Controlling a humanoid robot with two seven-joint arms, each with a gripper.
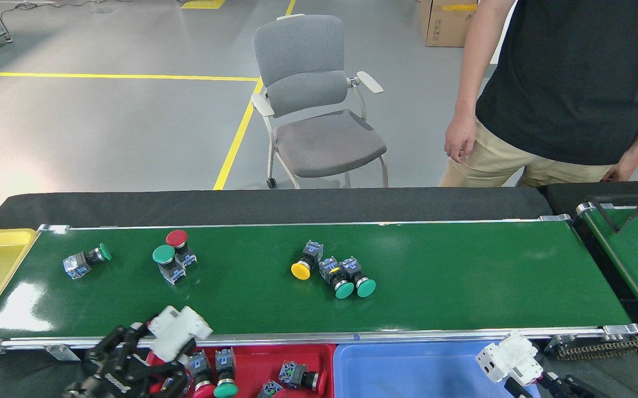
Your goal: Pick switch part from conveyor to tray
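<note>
Clenching a blocky white switch part (179, 329) over the red tray (266, 354), the left gripper (147, 354) is half cut off; the right gripper (518, 381), mostly out of frame, grips another white part (507, 357) beside the blue tray (407, 365). Round-capped buttons (333, 272) dot the glossy conveyor (463, 276).

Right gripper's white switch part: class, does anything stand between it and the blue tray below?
Nothing visible does. The right gripper holds the white switch part just past the conveyor's near rail, over the blue tray's right end, and the tray's visible floor is bare.
</note>
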